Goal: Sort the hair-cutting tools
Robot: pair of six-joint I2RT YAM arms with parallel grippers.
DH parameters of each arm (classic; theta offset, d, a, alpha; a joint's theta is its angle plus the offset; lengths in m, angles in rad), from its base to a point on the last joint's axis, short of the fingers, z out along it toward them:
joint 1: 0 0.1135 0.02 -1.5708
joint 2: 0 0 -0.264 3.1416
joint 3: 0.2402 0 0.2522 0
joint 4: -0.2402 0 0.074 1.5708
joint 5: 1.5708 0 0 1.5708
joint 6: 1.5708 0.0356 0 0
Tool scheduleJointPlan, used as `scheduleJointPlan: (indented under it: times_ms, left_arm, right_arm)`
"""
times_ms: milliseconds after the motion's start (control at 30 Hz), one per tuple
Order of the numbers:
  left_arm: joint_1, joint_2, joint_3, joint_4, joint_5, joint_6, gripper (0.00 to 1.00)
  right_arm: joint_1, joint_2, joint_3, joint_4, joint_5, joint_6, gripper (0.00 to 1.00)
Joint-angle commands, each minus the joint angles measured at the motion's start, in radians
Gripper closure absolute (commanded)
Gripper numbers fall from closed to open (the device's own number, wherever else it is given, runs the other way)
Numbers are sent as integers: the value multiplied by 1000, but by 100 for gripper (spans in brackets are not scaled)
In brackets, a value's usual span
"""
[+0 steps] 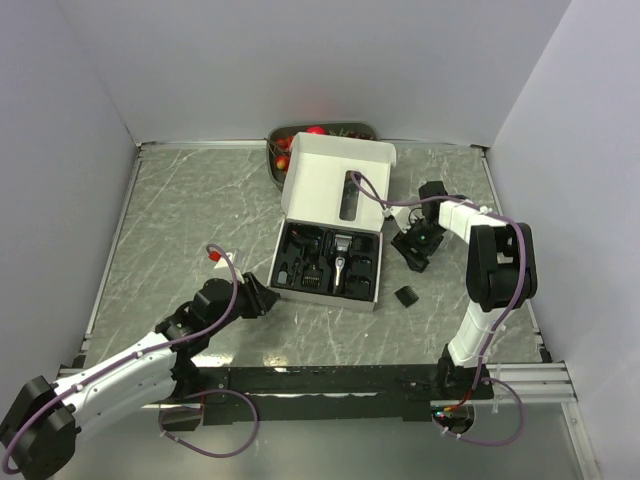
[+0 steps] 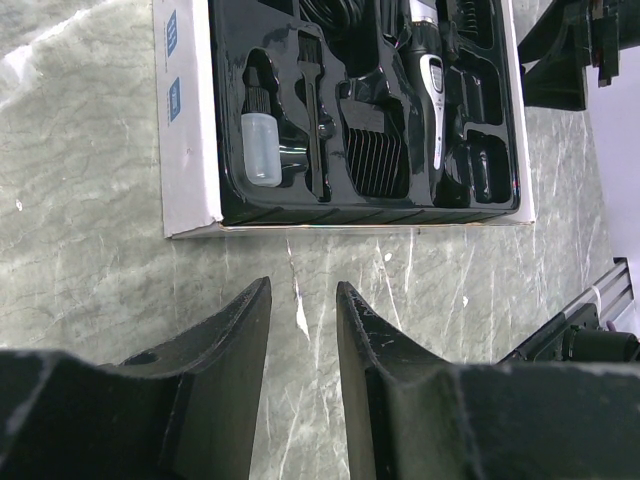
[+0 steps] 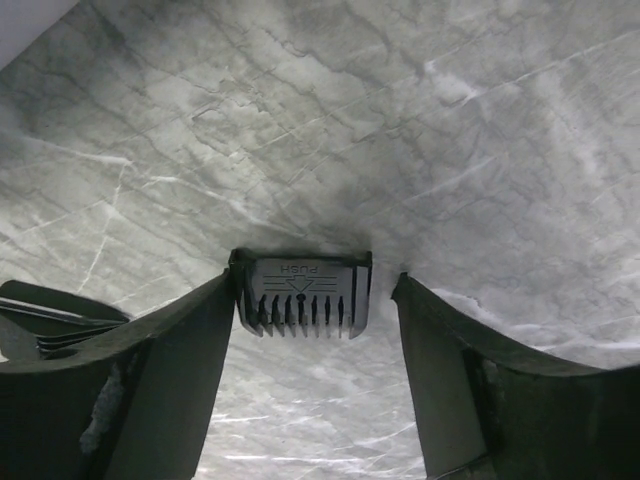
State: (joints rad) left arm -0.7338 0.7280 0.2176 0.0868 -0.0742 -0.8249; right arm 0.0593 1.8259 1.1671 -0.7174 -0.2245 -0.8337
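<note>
Reference landmark: open white cardboard box (image 1: 335, 190) at mid-table, lid tipped back, black moulded insert (image 1: 300, 285) filling its base.
Left gripper (image 2: 303, 300): low over the marble-pattern table (image 1: 180, 220), just off the box's near-left corner. Fingers parted by a narrow gap, with only bare table between them.
Right gripper (image 1: 418, 243): lowered to the table just right of the box. Jaws apart and straddling a comb guard (image 3: 303, 295).
Comb guard, contact: lies flat on the table with its teeth showing. One finger (image 3: 180, 340) touches its side, and the other finger stands clear of it, so it is not clamped.
Hair clipper (image 2: 428, 75): slim, black and silver, seated in a central slot of the insert.
Other insert contents: a small white bottle (image 2: 262, 148), a thin brush (image 2: 312, 110) and a second toothed guard (image 2: 377, 160), each in its own recess.
Loose part (image 1: 406, 296): small and black, on the table right of the box's near-right corner, apart from both grippers.
Fruit tray (image 1: 285, 150): behind the box, against the far wall.
</note>
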Motion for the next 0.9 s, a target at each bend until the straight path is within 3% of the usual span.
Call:
scheduleJointPlan:
  times_ms: [0,100,133,233,500,667,867]
  left_arm:
    - [-1,-21,0,28,-3,3,62]
    - [-1,-35,-1,24,-4,1,62]
    - [-1,-38,-1,22,-6,1,62]
    - [-1,-50,-1,18,-7,1,62]
    - [-1,-64,-3,10,-13,1,62]
    - [-1,-62,0,1,-24,4,62]
    - [1,-73,3,-21,-61,12,62]
  right_arm:
    - [7,-13,-64,13,2,-15,30]
    - [17,-22,-86,29,4,-4,36]
    - [20,-27,-92,35,4,-2,44]
    - [30,-40,-112,41,27,-5,53]
    - [56,-169,-37,-20,65,12,55]
    - [96,-284,52,-56,174,8,56]
    - [250,-390,115,-143,260,-33,54]
